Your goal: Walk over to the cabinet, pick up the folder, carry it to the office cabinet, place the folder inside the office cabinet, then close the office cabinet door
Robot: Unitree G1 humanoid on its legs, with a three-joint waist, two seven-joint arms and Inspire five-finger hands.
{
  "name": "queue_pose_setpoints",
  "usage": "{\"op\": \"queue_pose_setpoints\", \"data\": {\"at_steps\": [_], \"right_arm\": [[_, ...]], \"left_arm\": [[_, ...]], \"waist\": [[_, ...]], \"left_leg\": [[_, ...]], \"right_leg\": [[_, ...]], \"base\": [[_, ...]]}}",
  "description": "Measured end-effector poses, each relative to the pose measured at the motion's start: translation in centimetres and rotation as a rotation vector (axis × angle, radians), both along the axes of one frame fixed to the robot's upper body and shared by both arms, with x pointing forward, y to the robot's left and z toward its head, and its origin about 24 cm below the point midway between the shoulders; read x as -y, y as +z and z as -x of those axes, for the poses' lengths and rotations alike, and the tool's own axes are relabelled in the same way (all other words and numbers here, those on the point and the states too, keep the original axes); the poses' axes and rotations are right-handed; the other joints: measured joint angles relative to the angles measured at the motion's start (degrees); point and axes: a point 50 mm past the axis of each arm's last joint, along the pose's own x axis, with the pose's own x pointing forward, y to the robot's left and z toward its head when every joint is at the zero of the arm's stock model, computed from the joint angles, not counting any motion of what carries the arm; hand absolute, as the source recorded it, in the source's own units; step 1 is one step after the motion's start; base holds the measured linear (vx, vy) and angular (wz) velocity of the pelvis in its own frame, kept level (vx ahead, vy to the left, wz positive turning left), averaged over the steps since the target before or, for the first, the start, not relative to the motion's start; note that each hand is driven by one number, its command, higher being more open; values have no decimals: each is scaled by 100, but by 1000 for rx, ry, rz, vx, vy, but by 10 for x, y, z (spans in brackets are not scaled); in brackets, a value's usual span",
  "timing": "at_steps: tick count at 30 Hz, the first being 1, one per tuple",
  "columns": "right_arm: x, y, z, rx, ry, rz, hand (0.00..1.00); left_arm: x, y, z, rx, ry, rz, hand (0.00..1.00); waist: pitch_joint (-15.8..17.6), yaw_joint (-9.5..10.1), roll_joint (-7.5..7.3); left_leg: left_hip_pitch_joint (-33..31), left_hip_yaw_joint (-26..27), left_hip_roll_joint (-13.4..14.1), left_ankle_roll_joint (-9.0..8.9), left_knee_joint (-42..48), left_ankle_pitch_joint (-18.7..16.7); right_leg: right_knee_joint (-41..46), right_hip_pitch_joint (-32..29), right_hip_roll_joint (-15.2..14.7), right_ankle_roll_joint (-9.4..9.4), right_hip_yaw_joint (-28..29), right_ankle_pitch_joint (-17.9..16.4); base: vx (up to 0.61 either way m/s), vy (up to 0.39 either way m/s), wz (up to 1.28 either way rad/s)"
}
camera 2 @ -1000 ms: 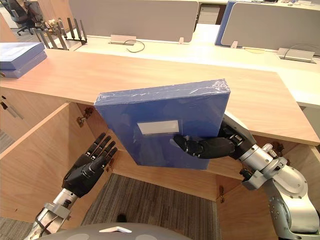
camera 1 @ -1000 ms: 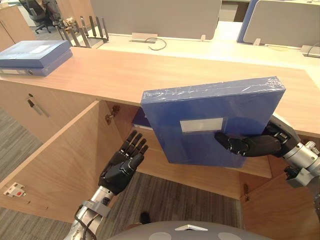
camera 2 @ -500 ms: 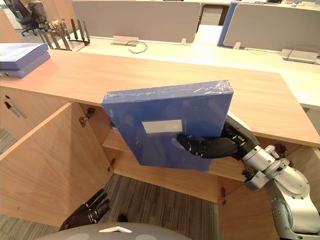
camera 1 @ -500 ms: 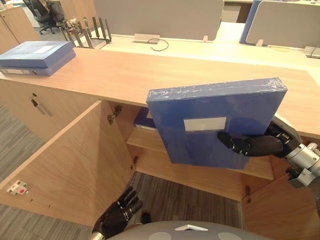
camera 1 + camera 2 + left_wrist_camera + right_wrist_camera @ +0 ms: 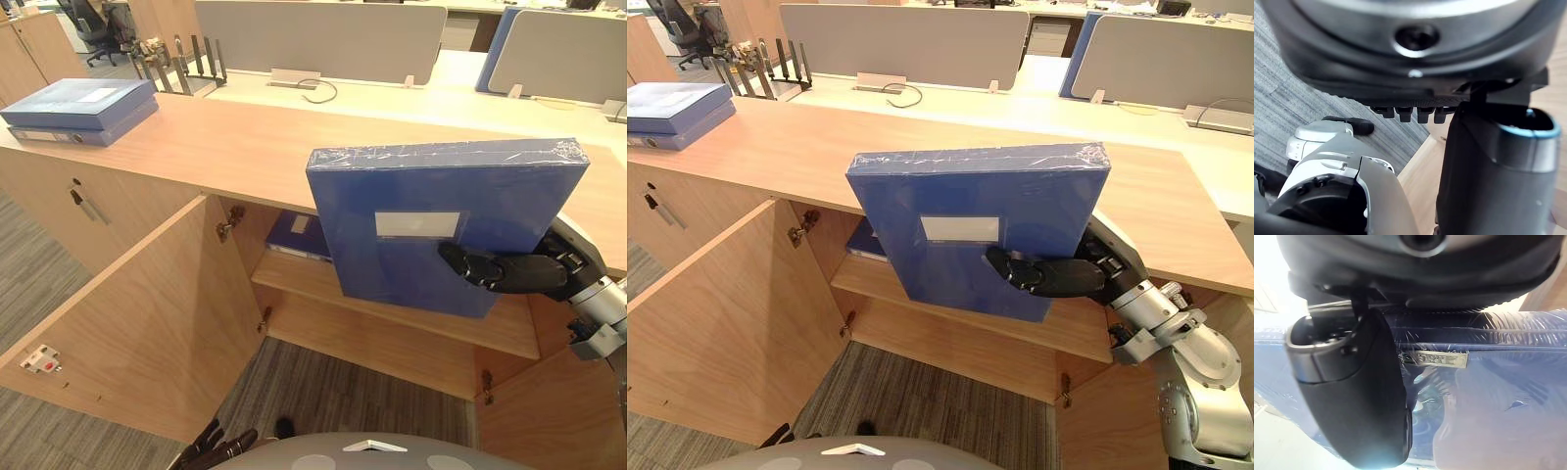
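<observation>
A blue folder (image 5: 441, 225) wrapped in clear film, with a white label, hangs upright in front of the open office cabinet (image 5: 392, 323) under the wooden counter. My right hand (image 5: 509, 272) is shut on its lower right part, thumb across the front face, and the folder (image 5: 1488, 396) shows past the thumb in the right wrist view. My left hand (image 5: 211, 448) hangs low at the lower left, fingers relaxed, holding nothing. Another blue folder (image 5: 294, 235) lies flat on the cabinet's shelf behind the held one.
The cabinet's left door (image 5: 137, 323) stands swung out toward me, and the right door (image 5: 558, 411) is open too. Two blue folders (image 5: 78, 108) are stacked on the counter's far left. A black file rack (image 5: 181, 64) and grey desk screens stand behind.
My left hand has dropped from beside the open door down to the lower edge. The folder has shifted slightly right and turned more upright in my right hand.
</observation>
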Motion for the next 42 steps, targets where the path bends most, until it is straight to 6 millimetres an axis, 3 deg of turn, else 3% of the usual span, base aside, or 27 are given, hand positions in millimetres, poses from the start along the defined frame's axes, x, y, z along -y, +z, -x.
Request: {"op": "queue_pose_setpoints", "data": {"at_steps": [9, 10, 11, 16, 21, 24, 33, 42], "right_arm": [[-15, -16, -2, -47, 47, -38, 0], [-18, -18, -3, -56, 60, -42, 0], [-33, -28, -5, -98, 125, -63, 0], [-39, -32, -6, -114, 152, -71, 0], [-57, -46, -5, -168, 203, -116, 0], [-66, -63, 4, -239, 221, -161, 0], [-73, -86, 11, -334, 215, -216, 0], [-75, -93, 18, -382, 233, -197, 0]], "left_arm": [[6, -3, -9, -8, 53, -73, 100], [6, -3, -11, -3, 55, -79, 100], [10, -3, -25, 29, 68, -93, 100], [11, -2, -33, 57, 67, -103, 100], [13, -3, -34, 29, 2, -148, 100], [18, -2, -49, 60, -87, -164, 100], [26, 1, -61, 91, -239, -180, 100], [25, 2, -64, 94, -281, -220, 100]], "waist": [[17, -15, -29], [37, 2, -46], [136, 0, -51], [206, 9, -95], [221, 11, -132], [228, 12, -147], [208, 22, -174], [176, 22, -215]], "left_leg": [[-83, 128, 44, -42, 159, -82], [-125, 136, 58, -50, 280, -145], [-559, 0, 127, -41, 930, -413], [-767, -87, 134, -13, 1195, -525], [-785, 159, 129, -20, 940, -491], [-732, 260, 62, 54, 772, -430], [-284, 455, -73, 68, 106, -197], [-201, 510, -91, 59, 15, -166]], "right_leg": [[0, -106, 2, 5, 171, 14], [0, -106, 0, 2, 193, 17], [-3, -213, 15, -12, 133, 37], [-6, -276, 10, -7, 78, 40], [-29, -552, -20, 21, 354, 95], [-140, -589, -71, 54, 457, 178], [-196, -512, -132, 74, 635, 188], [-181, -513, -140, 83, 701, 188]], "base": [[5, 2, -9], [-8, -17, 6], [-21, -8, 15], [-3, 5, 7], [7, 35, -29], [59, 41, -17], [43, 11, -11], [2, 5, -4]]}}
